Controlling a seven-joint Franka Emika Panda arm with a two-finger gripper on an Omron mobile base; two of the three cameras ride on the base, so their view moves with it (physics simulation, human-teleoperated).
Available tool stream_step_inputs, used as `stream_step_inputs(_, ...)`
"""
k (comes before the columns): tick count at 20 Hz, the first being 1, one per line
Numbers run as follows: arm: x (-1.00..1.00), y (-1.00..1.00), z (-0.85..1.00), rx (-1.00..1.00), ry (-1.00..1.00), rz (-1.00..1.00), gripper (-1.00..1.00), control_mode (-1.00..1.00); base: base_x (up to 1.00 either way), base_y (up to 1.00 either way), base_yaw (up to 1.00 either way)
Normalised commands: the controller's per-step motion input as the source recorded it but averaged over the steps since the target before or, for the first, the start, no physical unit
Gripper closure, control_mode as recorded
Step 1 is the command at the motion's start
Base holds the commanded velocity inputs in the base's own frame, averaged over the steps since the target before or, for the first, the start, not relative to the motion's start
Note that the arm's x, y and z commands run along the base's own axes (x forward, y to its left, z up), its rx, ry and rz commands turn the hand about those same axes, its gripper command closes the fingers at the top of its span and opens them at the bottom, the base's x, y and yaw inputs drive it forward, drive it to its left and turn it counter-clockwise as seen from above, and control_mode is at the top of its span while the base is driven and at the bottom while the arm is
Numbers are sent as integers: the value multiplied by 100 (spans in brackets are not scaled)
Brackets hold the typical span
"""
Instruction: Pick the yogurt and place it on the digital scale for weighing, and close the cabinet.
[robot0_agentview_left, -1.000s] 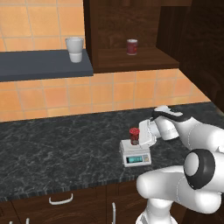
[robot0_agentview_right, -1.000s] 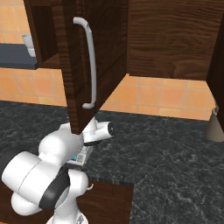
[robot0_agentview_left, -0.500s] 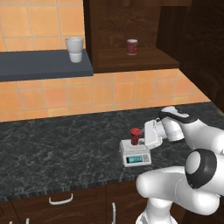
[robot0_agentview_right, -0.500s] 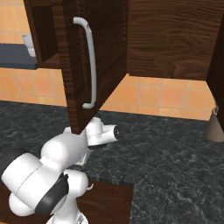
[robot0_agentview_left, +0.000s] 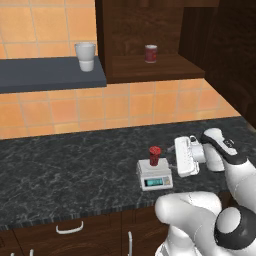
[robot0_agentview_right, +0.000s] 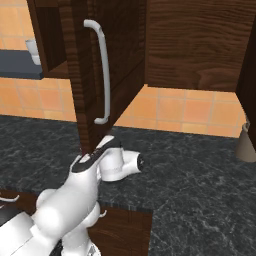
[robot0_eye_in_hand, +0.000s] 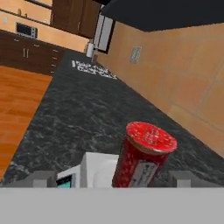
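Hand: your hand (robot0_agentview_left: 175, 160) sits just to the right of the yogurt at about its height, pointing at it; in the hand view its two tips stand well apart with the cup between them and touching neither, so it is apart and carries nothing.
Yogurt: the yogurt (robot0_agentview_left: 154, 155) stands upright on the plate of the digital scale (robot0_agentview_left: 155, 174), roughly in the middle of the plate; in the hand view the cup (robot0_eye_in_hand: 143, 154) looks tilted, which I take to be the camera's roll and not the cup's lean.
Scale: it rests on the dark stone bench (robot0_agentview_left: 60, 165) near the front edge, its teal display facing the robot.
First part of the task: you can count the placing as done, judging from the cup resting free on the plate with no finger on it.
Cabinet: the cabinet (robot0_agentview_right: 95, 75) hangs open, its door swung out toward the robot with the long silver handle (robot0_agentview_right: 102, 70) facing the right base camera.
Inside the cabinet: a red can (robot0_agentview_left: 150, 53) stands on its shelf.
Second part of the task: closing the door is all that is left, and nothing of it shows as begun.
What that calls for: you will likely need to draw the hand clear of the cup sideways, raise it, and reach the door's outer face or handle above the arm.
Watch for: the door's lower edge hangs close over the arm in the right base view; whether they touch I cannot tell from this angle.
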Motion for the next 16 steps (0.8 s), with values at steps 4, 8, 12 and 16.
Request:
stream_step_inputs(4,-67,64,40,-14,-33,0,-100,-100,0,0,0)
stream_step_inputs(8,-54,76,46,-20,-34,0,-100,-100,0,0,0)
stream_step_inputs(12,-62,32,51,-15,-33,-7,-100,-100,0,0,0)
stream_step_inputs(16,-63,50,27,-32,-50,-21,-100,-100,0,0,0)
